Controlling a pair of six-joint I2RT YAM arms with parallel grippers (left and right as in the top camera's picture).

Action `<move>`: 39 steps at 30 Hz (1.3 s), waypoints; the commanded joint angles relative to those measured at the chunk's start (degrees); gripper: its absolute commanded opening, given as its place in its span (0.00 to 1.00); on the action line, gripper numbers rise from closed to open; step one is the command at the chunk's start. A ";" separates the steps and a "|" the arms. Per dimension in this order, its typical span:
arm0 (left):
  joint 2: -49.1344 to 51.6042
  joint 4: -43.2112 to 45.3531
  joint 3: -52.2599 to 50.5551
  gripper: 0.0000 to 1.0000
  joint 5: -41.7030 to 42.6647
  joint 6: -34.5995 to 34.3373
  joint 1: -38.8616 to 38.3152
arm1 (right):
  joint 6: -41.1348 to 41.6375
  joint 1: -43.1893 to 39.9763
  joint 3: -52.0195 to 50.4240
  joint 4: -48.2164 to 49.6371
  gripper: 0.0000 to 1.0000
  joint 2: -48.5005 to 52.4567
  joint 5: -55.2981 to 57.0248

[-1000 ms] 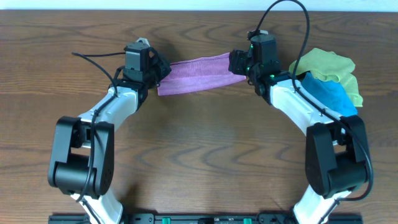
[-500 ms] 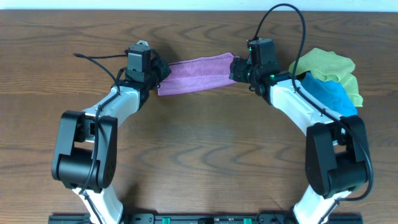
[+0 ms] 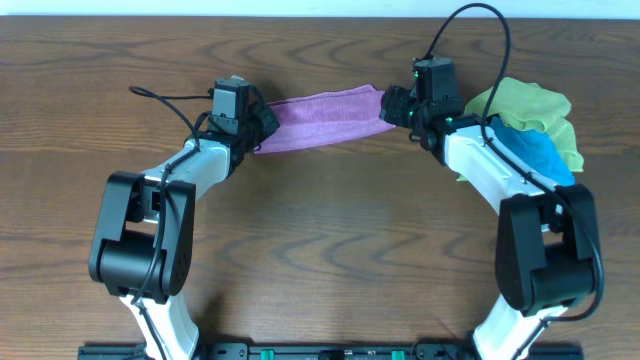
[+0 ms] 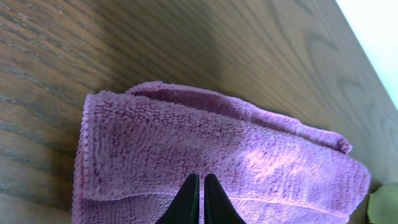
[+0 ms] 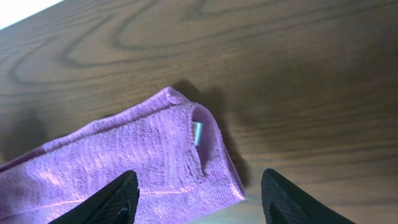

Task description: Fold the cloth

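The lilac cloth [image 3: 320, 118] lies as a folded strip on the wooden table, stretched between my two grippers. My left gripper [image 3: 262, 122] is at the strip's left end. In the left wrist view its fingers [image 4: 199, 177] are pressed together at the folded edge of the cloth [image 4: 217, 143]. My right gripper [image 3: 388, 105] is at the strip's right end. In the right wrist view its jaws [image 5: 199, 174] are wide open over that end of the cloth [image 5: 124, 168], where a small white tag [image 5: 197, 132] shows in the fold.
A yellow-green cloth [image 3: 530, 105] and a bright blue cloth [image 3: 530, 150] lie bunched at the right, beside the right arm. The table's far edge [image 3: 320, 16] runs just behind the lilac cloth. Cables loop above both wrists.
Both grippers have moved down a little. The strip stays stretched between them.
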 commanded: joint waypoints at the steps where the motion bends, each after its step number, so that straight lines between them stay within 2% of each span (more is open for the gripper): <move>1: 0.96 -0.55 0.92 0.06 -1.29 2.32 -0.13 | 2.49 -0.28 0.04 0.74 0.63 1.84 -1.88; 39: 4.07 -2.29 0.92 0.06 -0.98 2.49 -0.13 | 6.67 -0.11 0.07 5.42 0.60 9.57 -2.75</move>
